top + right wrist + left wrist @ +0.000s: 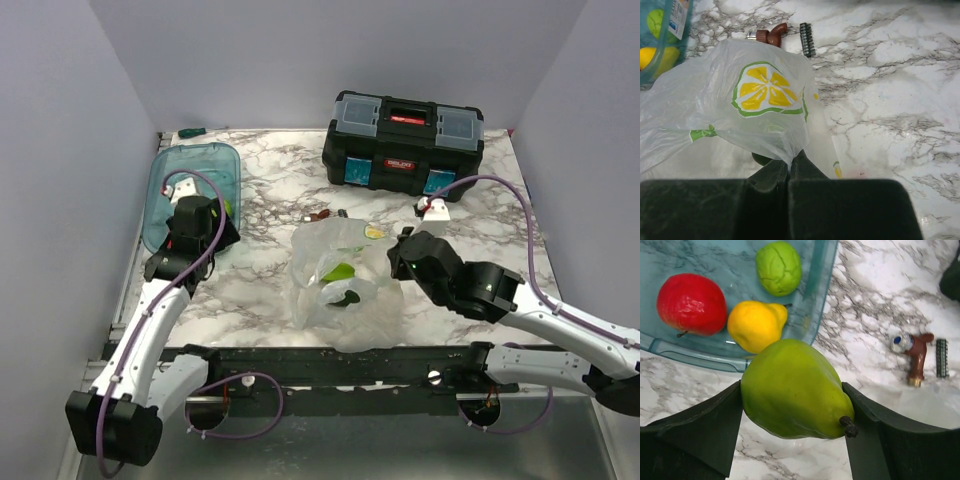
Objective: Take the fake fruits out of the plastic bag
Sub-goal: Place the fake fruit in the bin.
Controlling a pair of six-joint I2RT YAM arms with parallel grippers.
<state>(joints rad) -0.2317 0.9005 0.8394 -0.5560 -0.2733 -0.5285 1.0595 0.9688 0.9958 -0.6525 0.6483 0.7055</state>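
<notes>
My left gripper (792, 388) is shut on a green pear-shaped fake fruit (790, 390), held just beside the rim of the teal tub (816, 315). Inside the tub lie a red fruit (690, 302), a yellow one (756, 325) and a lime-green one (778, 267). The clear plastic bag (340, 290) with a lemon print (765, 90) lies mid-table. In it show a lime-green fruit (340, 272) and a dark green one (348, 296). My right gripper (790, 161) is shut on a pinch of the bag's film (785, 145) at its right side.
A black toolbox (403, 145) stands at the back. A small brown fitting (915, 357) and a black toothed strip (941, 357) lie just behind the bag. The teal tub (200, 150) is at the back left, near the wall.
</notes>
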